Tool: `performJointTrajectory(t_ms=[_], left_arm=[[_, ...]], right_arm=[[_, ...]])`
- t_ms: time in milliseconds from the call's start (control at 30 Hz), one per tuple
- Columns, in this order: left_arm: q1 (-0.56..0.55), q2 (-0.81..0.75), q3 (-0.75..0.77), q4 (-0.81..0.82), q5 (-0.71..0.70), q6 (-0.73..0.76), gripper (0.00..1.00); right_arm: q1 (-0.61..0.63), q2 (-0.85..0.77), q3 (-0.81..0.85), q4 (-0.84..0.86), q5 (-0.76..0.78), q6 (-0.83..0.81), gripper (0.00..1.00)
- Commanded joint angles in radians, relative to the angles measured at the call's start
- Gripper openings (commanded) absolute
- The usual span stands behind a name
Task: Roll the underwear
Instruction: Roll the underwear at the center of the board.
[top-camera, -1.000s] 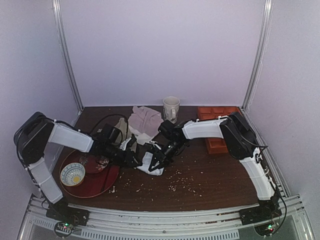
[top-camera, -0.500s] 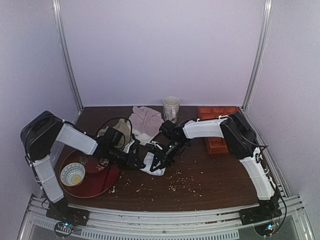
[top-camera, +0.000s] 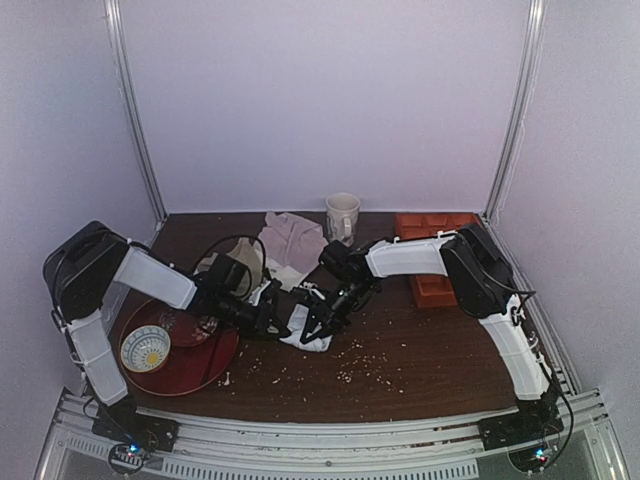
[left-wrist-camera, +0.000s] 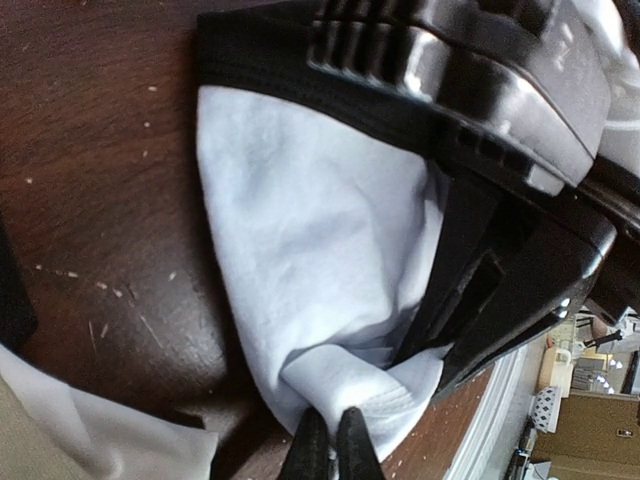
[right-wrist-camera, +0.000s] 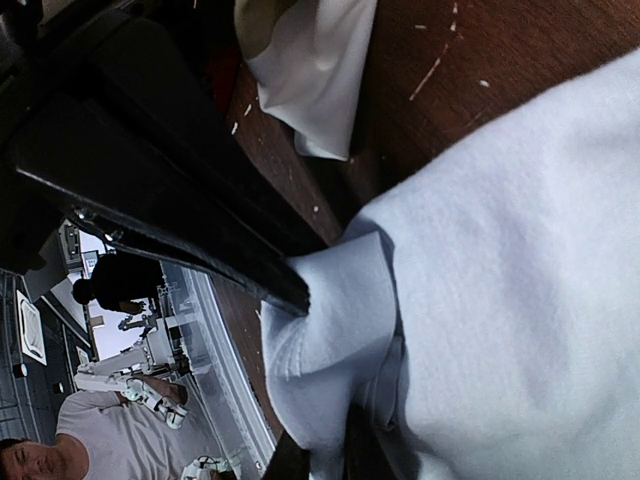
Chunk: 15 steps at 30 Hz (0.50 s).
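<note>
Bunched on the desk (top-camera: 430, 350) at the centre of the overhead view, the underwear (top-camera: 308, 336) looks light, limp and slack, so the left fingers (left-wrist-camera: 312, 452) and right fingers (top-camera: 316, 322), each closed on a pinch of its white edge, probably roll best gripping near the firmer black hem

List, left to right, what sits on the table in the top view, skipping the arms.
bowl → underwear → mug → orange tray
</note>
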Motion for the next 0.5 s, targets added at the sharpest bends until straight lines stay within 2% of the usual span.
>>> performJointTrajectory(t_ms=[0, 367, 467], left_arm=[[-0.012, 0.015, 0.034, -0.040, -0.015, -0.003, 0.00], [-0.013, 0.033, 0.137, -0.268, -0.038, 0.034, 0.00], [-0.014, 0.042, 0.156, -0.296, -0.040, 0.036, 0.00]], right_arm=[[-0.009, 0.056, -0.046, -0.061, 0.161, -0.003, 0.03], [-0.007, -0.142, -0.183, 0.106, 0.351, 0.004, 0.20], [-0.003, -0.163, -0.191, 0.100, 0.375, -0.002, 0.20]])
